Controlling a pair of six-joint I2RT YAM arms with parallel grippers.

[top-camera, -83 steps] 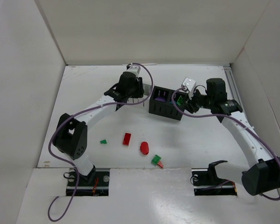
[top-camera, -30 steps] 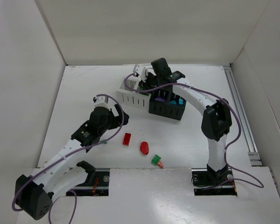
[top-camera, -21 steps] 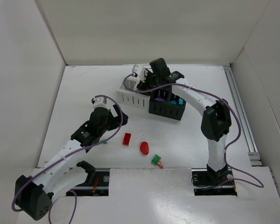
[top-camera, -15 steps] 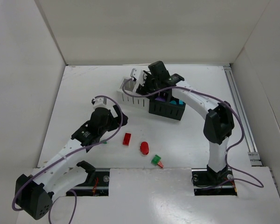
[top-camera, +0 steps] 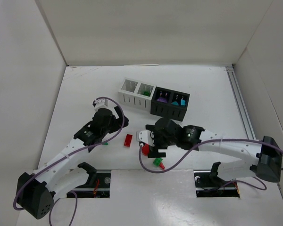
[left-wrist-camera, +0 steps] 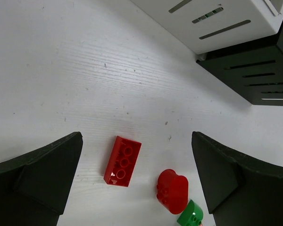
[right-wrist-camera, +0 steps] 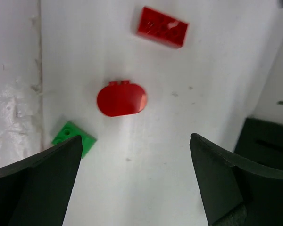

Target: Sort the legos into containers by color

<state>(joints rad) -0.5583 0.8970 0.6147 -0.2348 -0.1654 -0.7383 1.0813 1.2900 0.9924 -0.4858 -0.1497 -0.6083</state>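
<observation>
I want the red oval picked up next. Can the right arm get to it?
Probably yes. The right gripper hangs open just above the red oval, with nothing between them; the red brick and green piece lie off to the sides.

This looks like a robotics lab test cell; plain white panels [top-camera: 146, 33] wall in a white table [top-camera: 85, 94] on three sides; a left arm [top-camera: 61, 157] and a right arm [top-camera: 231, 147], white with black joints, stand bolted at its near edge; purple cables [top-camera: 104, 99] loop along them; a metal rail [top-camera: 239, 108] lines the right side.
</observation>
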